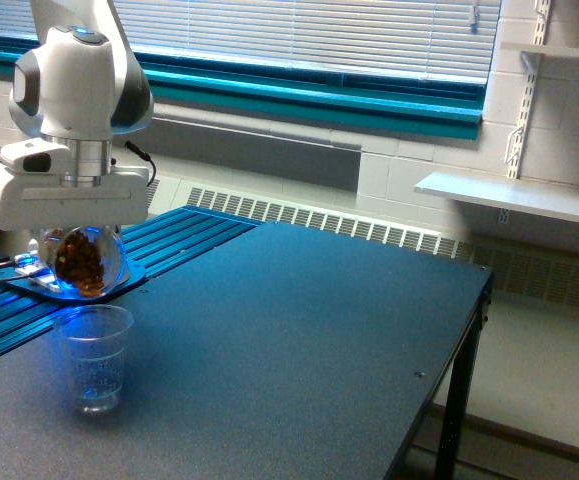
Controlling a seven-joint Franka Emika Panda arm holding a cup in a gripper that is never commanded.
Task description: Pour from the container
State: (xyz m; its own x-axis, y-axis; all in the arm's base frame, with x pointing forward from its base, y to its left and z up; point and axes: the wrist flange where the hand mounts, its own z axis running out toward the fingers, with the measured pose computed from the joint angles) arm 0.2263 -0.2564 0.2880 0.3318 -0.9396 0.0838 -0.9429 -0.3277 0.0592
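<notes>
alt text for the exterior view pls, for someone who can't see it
A white robot arm's gripper holds a clear rounded container of brown nut-like pieces above a clear plastic cup on a dark table, near the exterior view's left.

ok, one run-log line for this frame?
phase: pre-pour | gripper: shut on container, nuts inside | cup: upright on table, below container, empty | spill: none

single exterior view, raised slightly above the table (299,330), facing the window blinds (309,35), arm (74,90) nearest at its left
</notes>
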